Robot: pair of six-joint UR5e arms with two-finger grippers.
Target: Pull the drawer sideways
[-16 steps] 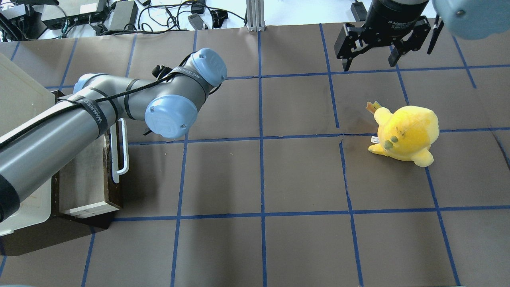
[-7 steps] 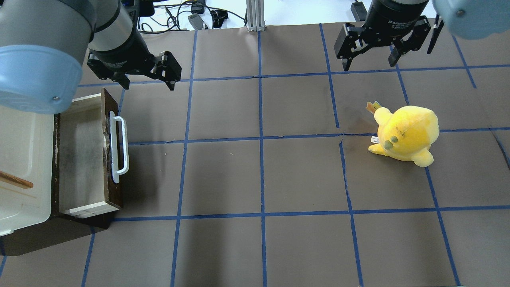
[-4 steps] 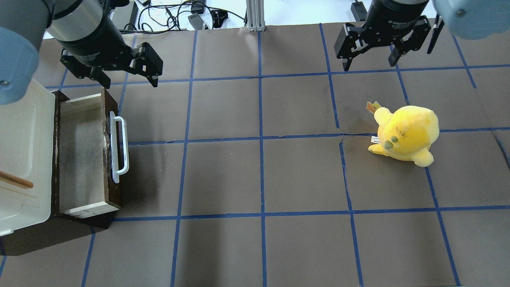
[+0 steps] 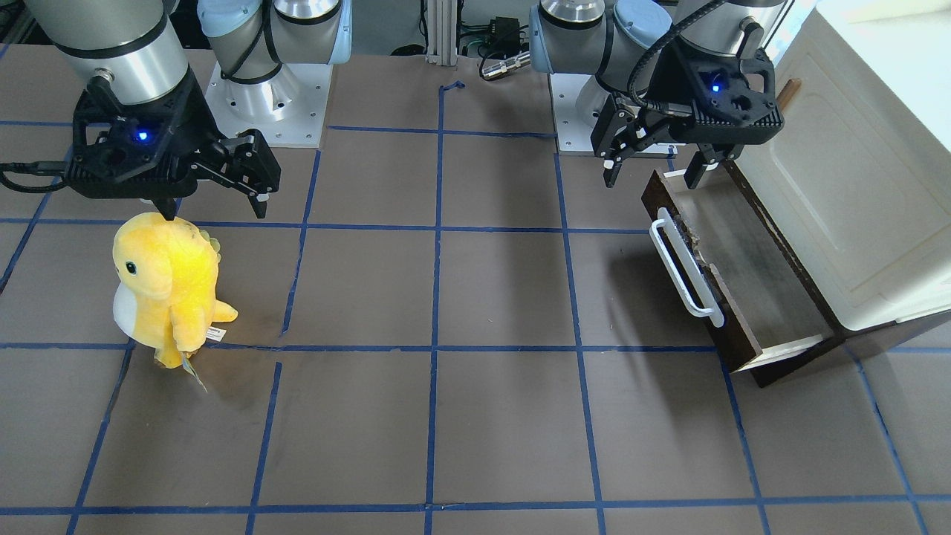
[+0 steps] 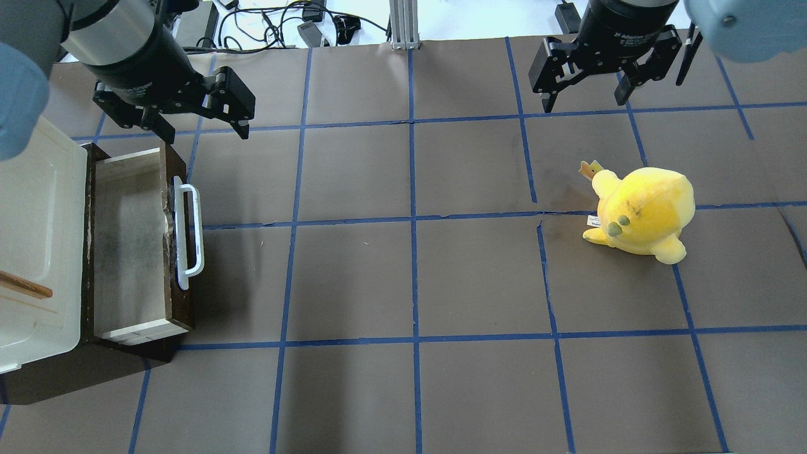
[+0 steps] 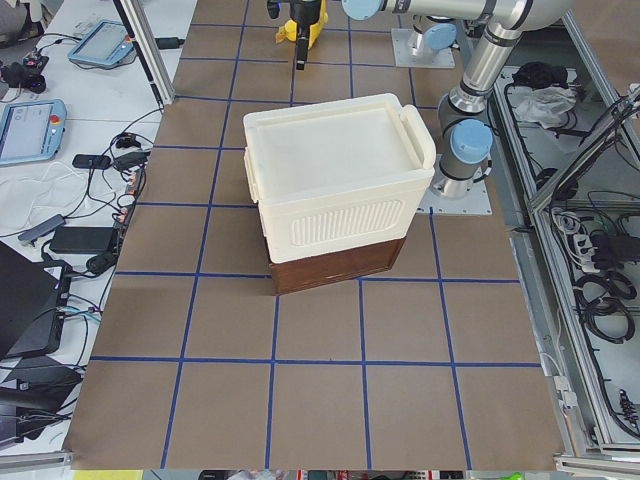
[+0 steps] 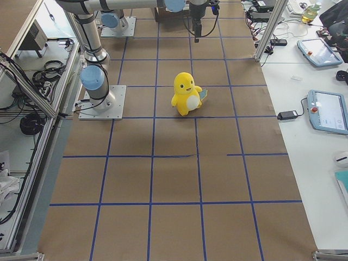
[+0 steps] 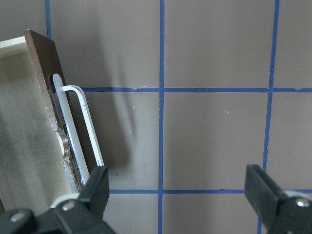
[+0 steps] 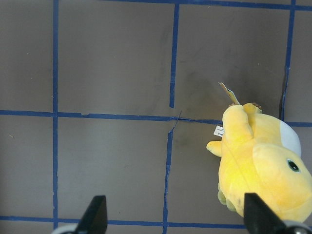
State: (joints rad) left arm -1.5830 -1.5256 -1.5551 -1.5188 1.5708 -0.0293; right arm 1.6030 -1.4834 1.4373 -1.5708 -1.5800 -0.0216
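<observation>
The drawer (image 5: 129,246) stands pulled out of the cabinet at the table's left, its dark brown front (image 4: 702,301) facing the table's middle. Its white loop handle (image 5: 189,233) also shows in the front-facing view (image 4: 687,271) and the left wrist view (image 8: 80,131). My left gripper (image 5: 205,129) is open and empty. It hovers above the drawer's end nearest the robot's base (image 4: 652,174) and touches nothing (image 8: 180,190). My right gripper (image 5: 584,101) is open and empty, high over the table's right side (image 4: 215,208).
The cream-white cabinet (image 5: 31,239) sits on a dark base at the left edge, also in the exterior left view (image 6: 335,190). A yellow plush toy (image 5: 643,211) stands on the right, below my right gripper (image 9: 258,165). Brown paper with blue tape lines covers the table.
My left arm has lifted from low over the drawer handle and swung back; its open gripper now hovers at the drawer's end. The drawer, plush and right arm have not moved.
</observation>
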